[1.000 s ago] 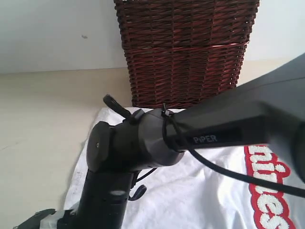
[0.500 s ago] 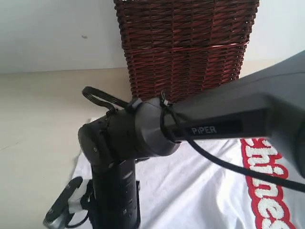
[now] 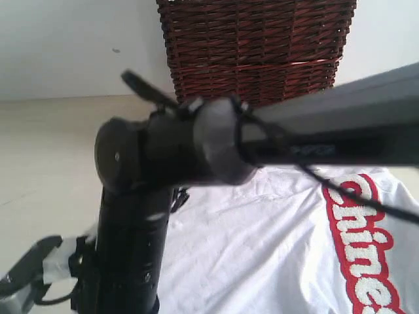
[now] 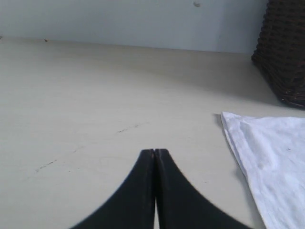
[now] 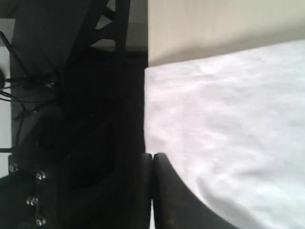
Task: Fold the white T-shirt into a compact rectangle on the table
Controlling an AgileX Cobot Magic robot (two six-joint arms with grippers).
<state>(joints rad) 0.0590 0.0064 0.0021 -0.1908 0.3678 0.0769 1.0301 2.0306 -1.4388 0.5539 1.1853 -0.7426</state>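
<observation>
The white T-shirt (image 3: 275,242) lies spread on the table (image 3: 46,150), its red-outlined lettering (image 3: 357,245) at the right. A dark arm (image 3: 170,150) crosses the exterior view and hides part of the cloth. My left gripper (image 4: 155,151) is shut with nothing between its fingers, over bare table (image 4: 86,105), a short way from a corner of the T-shirt (image 4: 269,162). My right gripper (image 5: 152,155) is also shut, but on the T-shirt's (image 5: 228,119) edge, where the cloth meets a dark frame.
A dark red wicker basket (image 3: 255,52) stands at the back against the pale wall, just beyond the shirt; its side shows as the basket (image 4: 286,52) in the left wrist view. A black machine frame (image 5: 71,119) with cables borders the table's edge.
The arm's elbow has swung up and to the left in the exterior view, uncovering more of the shirt and its lettering. Both grippers have stayed shut.
</observation>
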